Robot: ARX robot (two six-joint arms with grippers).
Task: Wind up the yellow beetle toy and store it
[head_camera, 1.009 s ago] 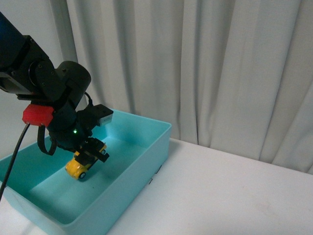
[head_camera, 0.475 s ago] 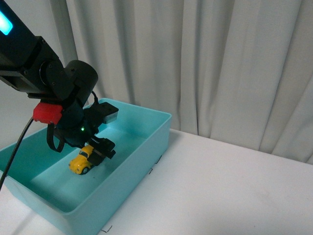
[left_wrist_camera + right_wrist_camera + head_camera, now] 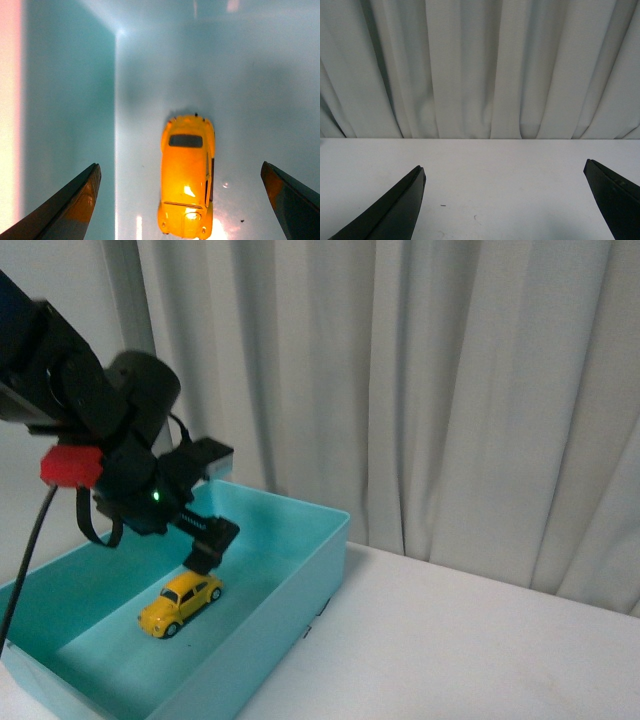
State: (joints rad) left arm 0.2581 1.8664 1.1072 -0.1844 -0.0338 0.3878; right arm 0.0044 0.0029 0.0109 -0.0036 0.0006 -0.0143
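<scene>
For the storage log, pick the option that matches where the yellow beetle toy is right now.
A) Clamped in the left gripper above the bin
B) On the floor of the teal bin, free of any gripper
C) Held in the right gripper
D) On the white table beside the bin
B: the yellow beetle toy sits on the floor of the teal bin, and the left gripper hangs open above it, touching nothing.

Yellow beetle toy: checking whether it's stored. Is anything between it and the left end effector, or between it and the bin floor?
Nothing visible does. The yellow beetle toy rests on its wheels on the floor of the teal bin; the open left end effector hangs above it, apart, with only bare floor around it.
</scene>
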